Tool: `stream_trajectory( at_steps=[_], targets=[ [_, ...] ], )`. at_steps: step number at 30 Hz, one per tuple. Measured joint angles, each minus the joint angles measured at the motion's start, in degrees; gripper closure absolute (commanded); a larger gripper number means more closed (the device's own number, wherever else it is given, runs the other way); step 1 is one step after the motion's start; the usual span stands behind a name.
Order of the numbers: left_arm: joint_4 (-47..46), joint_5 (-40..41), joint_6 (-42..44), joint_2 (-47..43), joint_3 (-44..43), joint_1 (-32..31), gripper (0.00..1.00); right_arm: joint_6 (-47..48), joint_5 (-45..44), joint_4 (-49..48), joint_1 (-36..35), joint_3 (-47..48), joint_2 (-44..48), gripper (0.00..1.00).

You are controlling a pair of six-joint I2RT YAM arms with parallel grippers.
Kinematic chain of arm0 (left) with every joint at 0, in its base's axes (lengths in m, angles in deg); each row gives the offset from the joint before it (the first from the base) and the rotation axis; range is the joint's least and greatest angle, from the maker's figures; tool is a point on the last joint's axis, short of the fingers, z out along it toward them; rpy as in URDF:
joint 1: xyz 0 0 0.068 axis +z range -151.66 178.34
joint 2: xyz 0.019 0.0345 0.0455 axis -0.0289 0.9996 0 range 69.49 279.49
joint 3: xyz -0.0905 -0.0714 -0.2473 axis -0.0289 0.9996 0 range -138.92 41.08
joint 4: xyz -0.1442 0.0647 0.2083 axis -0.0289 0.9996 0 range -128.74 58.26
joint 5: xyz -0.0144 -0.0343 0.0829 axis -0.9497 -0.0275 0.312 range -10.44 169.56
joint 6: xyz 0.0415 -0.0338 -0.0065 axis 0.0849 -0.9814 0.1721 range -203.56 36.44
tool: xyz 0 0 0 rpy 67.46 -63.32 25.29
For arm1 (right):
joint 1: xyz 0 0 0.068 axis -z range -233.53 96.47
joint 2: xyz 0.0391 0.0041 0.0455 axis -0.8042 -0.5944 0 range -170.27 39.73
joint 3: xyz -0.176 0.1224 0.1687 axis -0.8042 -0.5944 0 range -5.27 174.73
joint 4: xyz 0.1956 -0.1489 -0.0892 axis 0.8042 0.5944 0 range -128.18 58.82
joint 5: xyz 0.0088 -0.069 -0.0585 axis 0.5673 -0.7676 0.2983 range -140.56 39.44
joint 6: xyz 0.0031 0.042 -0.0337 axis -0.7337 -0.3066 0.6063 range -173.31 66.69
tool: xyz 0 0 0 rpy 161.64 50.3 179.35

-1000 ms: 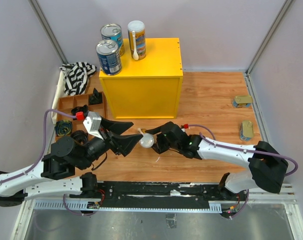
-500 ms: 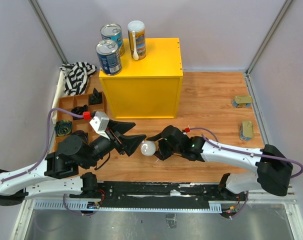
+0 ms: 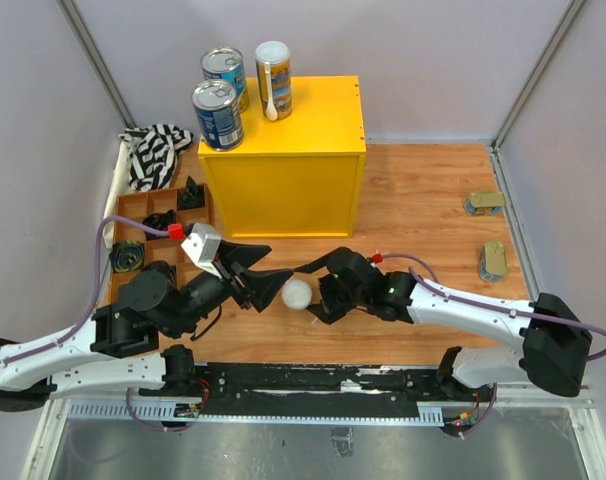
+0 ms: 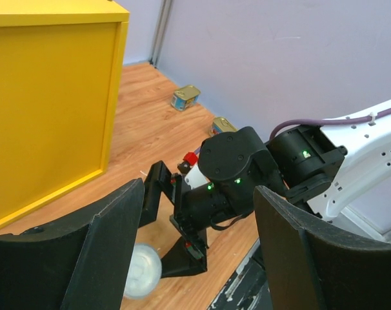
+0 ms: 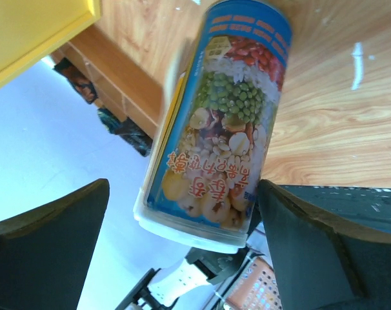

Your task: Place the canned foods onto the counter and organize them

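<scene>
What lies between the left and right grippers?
A slim white-lidded can on the tabletop, seen from above; the right wrist view shows it inside the open right gripper.

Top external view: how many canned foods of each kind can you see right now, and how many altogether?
Wide blue-labelled silver-topped cans: 2
Tall slim white-lidded yellow-blue cans: 2
Flat rectangular gold tins: 2
Total: 6
</scene>
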Motion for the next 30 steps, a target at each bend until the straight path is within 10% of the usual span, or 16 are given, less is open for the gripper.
stream_trajectory(
  at_steps=[20,30],
  targets=[
    [-0.2,1.3,-1.2,0.8,2.1,0.0,0.25,0.3,-4.3,1.8,2.2,0.5,5.9,0.01],
    [-1.6,6.1,-3.5,0.7,9.0,0.0,0.24,24.4,-18.2,18.5,5.0,8.6,10.1,0.02]
  ],
)
